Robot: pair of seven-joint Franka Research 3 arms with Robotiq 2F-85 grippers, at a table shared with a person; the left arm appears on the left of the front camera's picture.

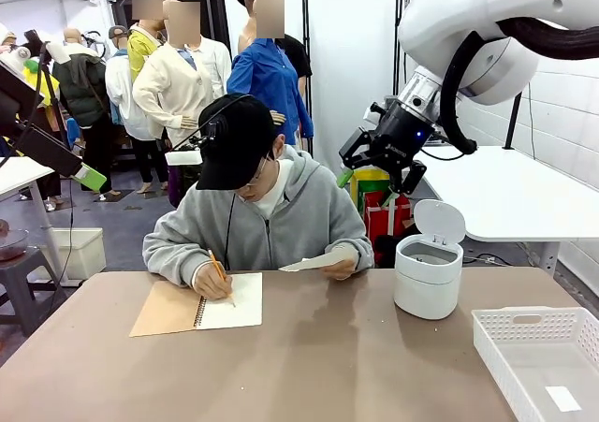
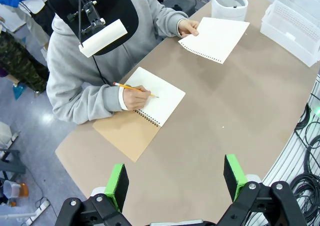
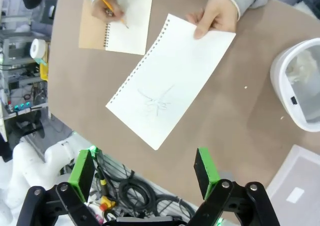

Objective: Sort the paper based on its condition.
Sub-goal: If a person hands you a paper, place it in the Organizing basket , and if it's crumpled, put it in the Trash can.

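A person at the far side of the table holds up a flat, smooth sheet of paper point(image 1: 321, 260) point(image 2: 215, 37) point(image 3: 167, 78) by one corner; it has a torn perforated edge and a faint pencil scribble. My right gripper point(image 1: 372, 179) point(image 3: 144, 172) hangs open high above the table's right side, looking down on that sheet, with nothing between its fingers. From high over the table's left side my left gripper point(image 2: 175, 181) is also open and holds nothing, well away from the paper.
The person's other hand writes with a pencil in a spiral notebook point(image 1: 229, 302) point(image 2: 150, 100) with a brown cover. A white bin point(image 1: 428, 274) point(image 3: 300, 83) with its lid up stands at the right. A white basket point(image 1: 524, 324) point(image 2: 295, 28) sits at the right front corner.
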